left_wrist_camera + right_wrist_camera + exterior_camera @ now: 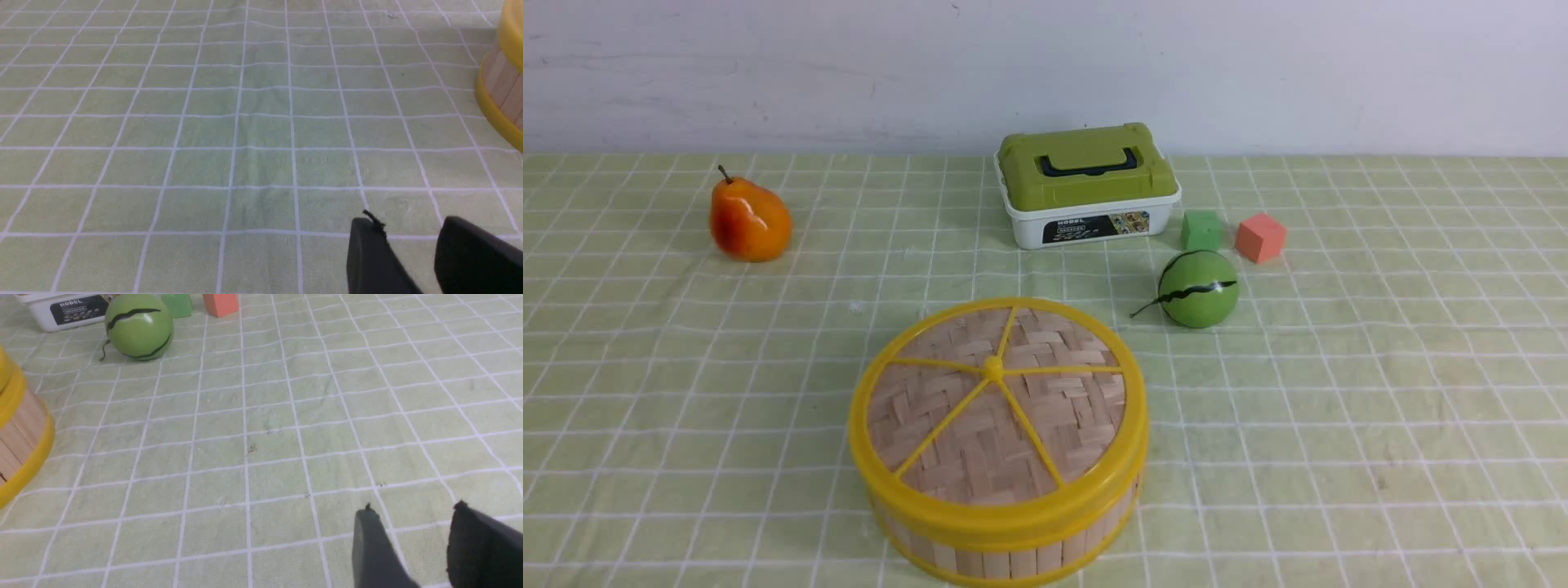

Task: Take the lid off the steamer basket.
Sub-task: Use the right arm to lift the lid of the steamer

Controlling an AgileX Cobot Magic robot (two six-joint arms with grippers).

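Observation:
The steamer basket (1013,547) stands at the front middle of the table, a round tub with wooden slat walls and yellow rims. The lid (980,441), woven bamboo with yellow spokes and a centre knob, sits on top of it. Neither arm shows in the front view. My left gripper (408,228) is open over bare cloth, with the steamer basket (502,81) off to one side. My right gripper (412,514) is open too, empty, and the steamer basket (20,428) is far from it at the frame's edge.
An orange pear (749,220) lies at the back left. A white box with a green lid (1086,184) stands at the back middle. A green cube (1202,230), a pink cube (1260,237) and a green melon ball (1197,289) sit to the basket's back right.

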